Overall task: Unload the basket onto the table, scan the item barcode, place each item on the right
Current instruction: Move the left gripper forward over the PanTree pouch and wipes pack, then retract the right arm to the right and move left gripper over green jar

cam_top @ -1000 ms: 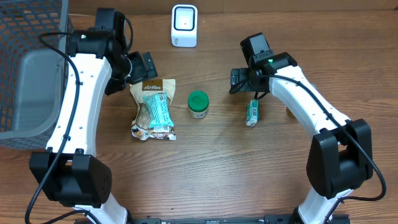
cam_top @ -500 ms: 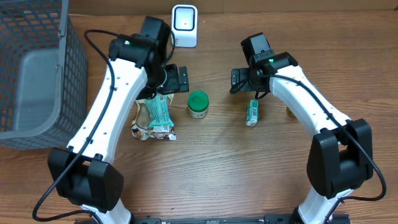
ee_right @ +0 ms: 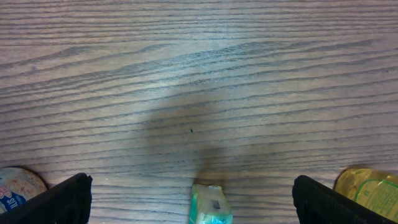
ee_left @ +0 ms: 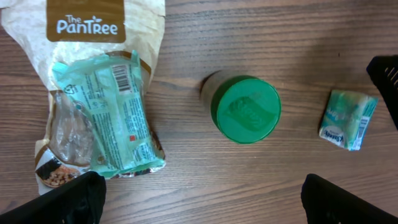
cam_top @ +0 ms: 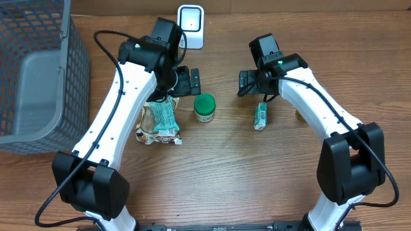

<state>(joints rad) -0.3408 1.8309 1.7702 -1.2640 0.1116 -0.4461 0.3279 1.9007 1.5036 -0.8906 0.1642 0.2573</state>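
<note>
Your left gripper (ee_left: 199, 199) has swung over the jar (ee_left: 245, 109), jaws wide and empty to straddle it; your right gripper (cam_top: 247, 82) waits open too.

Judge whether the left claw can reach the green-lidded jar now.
Probably yes: the open left claw hangs near the green-lidded jar, nothing covers it, and the snack pouch and tissue pack lie apart.

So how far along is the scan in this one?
Nothing looks done: the scanner stands with no item held up to it. In hand: nothing. The left fingers are open and empty near the green-lidded jar, and the right fingers are open near the tissue pack. Left to do: grasp an item and present its barcode.
</note>
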